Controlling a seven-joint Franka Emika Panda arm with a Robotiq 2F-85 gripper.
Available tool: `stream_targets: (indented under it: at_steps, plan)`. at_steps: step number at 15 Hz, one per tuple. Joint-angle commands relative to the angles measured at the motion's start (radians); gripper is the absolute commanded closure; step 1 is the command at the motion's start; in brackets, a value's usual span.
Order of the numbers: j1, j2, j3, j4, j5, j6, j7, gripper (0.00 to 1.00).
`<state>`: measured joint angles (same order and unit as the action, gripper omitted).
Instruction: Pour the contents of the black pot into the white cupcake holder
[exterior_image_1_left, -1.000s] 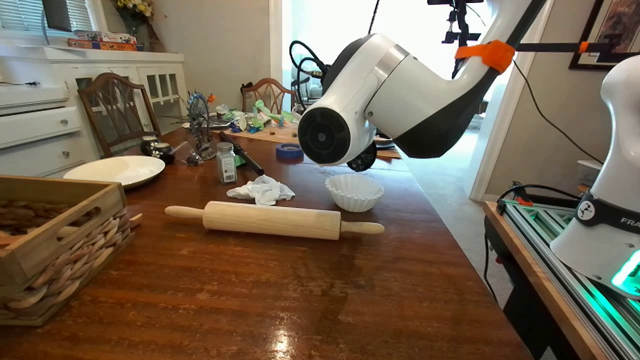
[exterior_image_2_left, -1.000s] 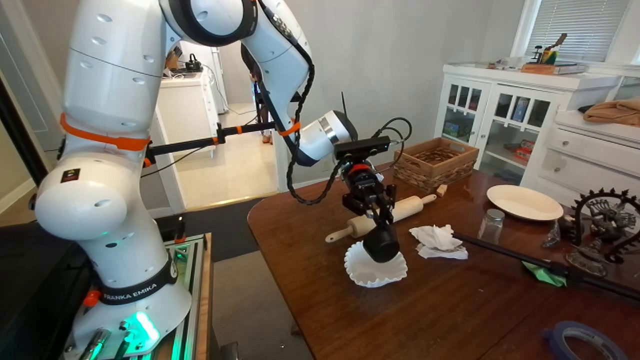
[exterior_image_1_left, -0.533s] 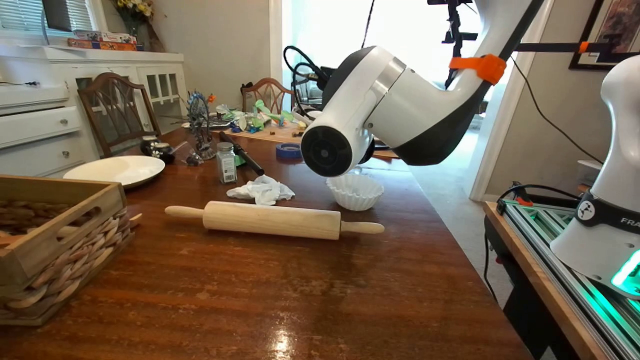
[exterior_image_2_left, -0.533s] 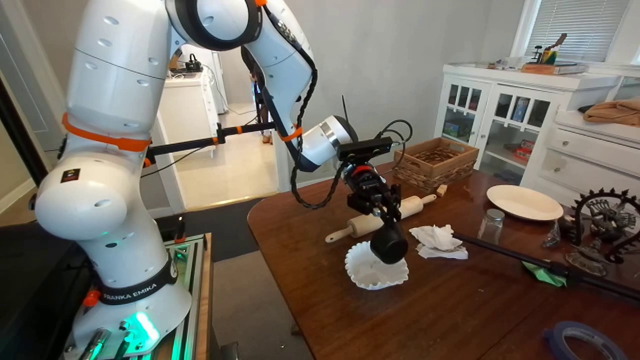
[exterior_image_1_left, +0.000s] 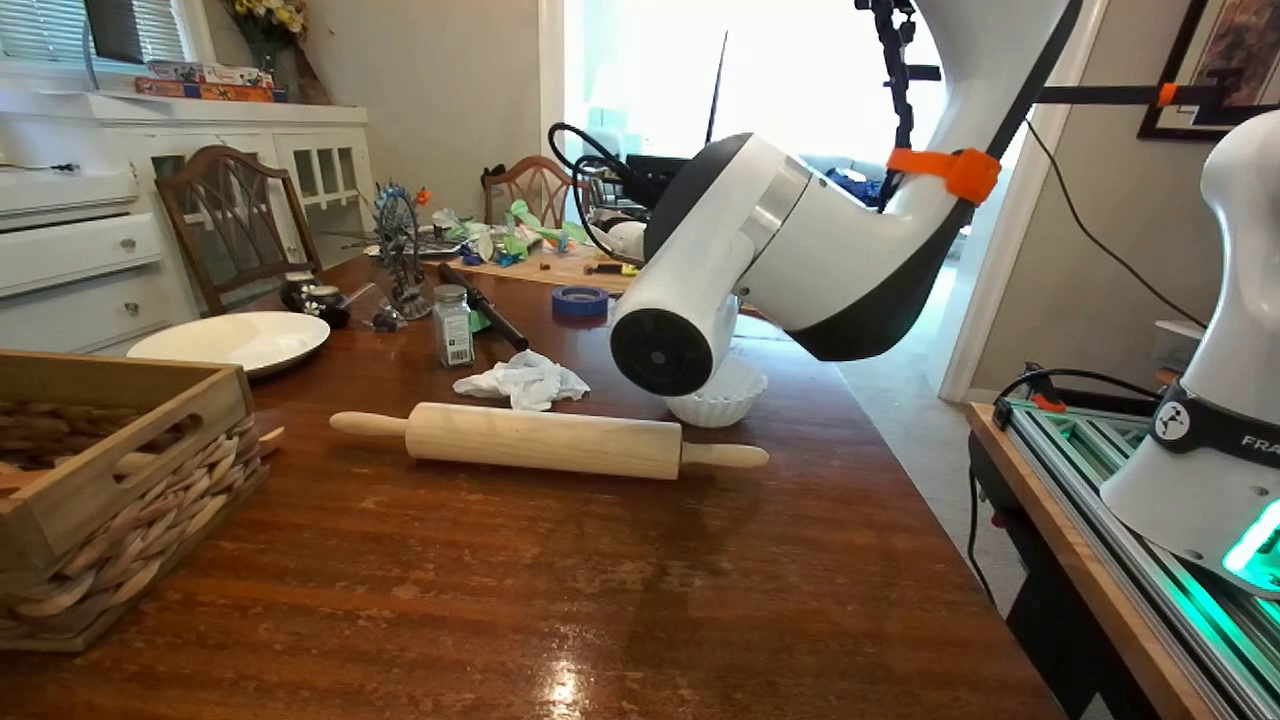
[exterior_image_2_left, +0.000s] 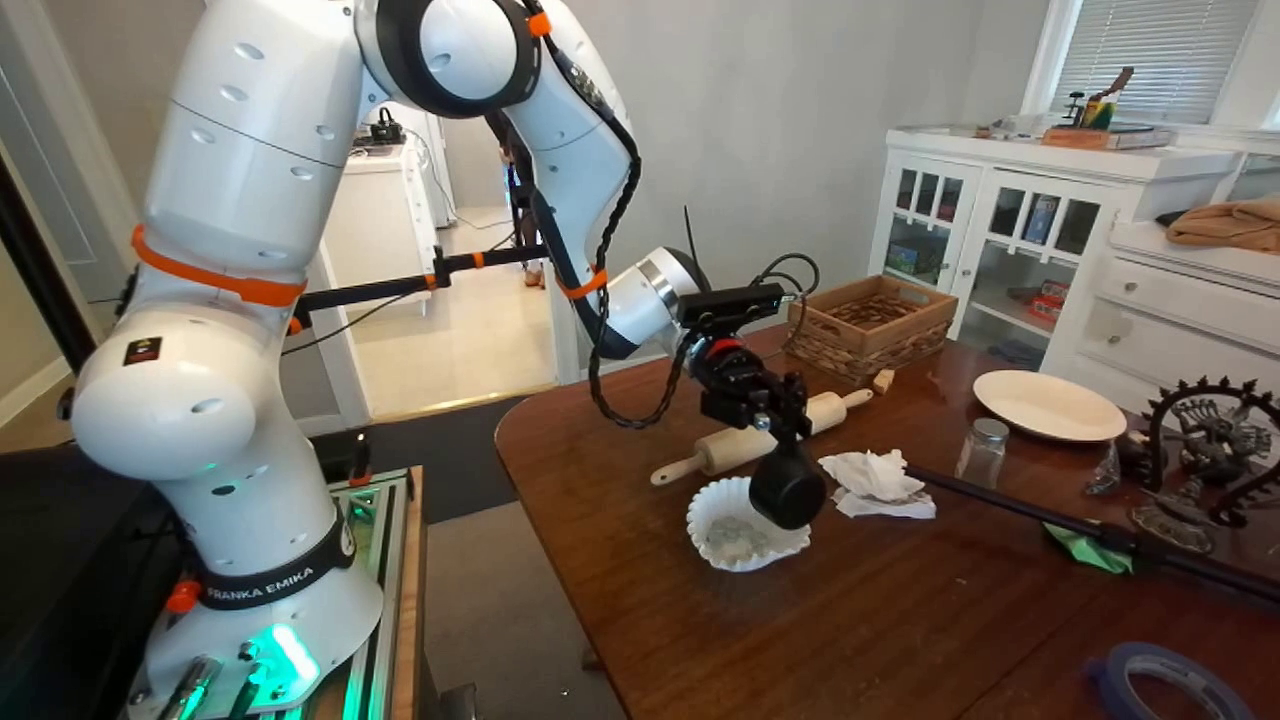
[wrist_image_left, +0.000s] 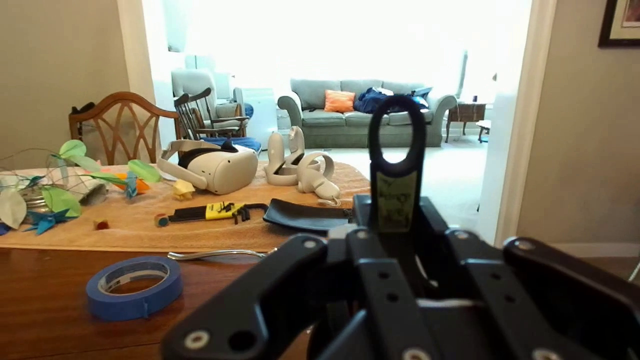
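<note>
The black pot (exterior_image_2_left: 788, 488) hangs from my gripper (exterior_image_2_left: 790, 430), tilted, over the right-hand rim of the white cupcake holder in an exterior view; its mouth cannot be made out. My gripper (wrist_image_left: 397, 210) is shut on the pot's handle, whose looped end (wrist_image_left: 397, 135) stands up between the fingers in the wrist view. The white cupcake holder (exterior_image_2_left: 708, 515) stands upright on the table, with a greyish patch of contents (exterior_image_2_left: 735, 540) at its bottom. It also shows partly behind my wrist in an exterior view (exterior_image_1_left: 718, 408), where pot and fingers are hidden.
A rolling pin (exterior_image_1_left: 545, 440) lies close to the holder. Crumpled white paper (exterior_image_2_left: 875, 480), a glass shaker (exterior_image_2_left: 984, 452), a black rod (exterior_image_2_left: 1020, 512), a white plate (exterior_image_2_left: 1050, 405), a basket (exterior_image_2_left: 870, 330) and blue tape (wrist_image_left: 135, 290) are around. A table edge (exterior_image_2_left: 560, 560) runs near the holder.
My arm has come lower. The pot has moved right across the holder in an exterior view, uncovering more of its inside. A greyish patch now shows in the holder where it looked white before.
</note>
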<state>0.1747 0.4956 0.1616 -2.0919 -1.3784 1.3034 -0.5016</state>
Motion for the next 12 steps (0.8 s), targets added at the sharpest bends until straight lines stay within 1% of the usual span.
stream_targets:
  at_steps: [1, 12]
  plan:
    - [0.015, 0.043, 0.004, 0.022, -0.047, -0.056, -0.033, 0.94]
    - [0.049, 0.09, 0.009, 0.046, -0.135, -0.106, -0.084, 0.94]
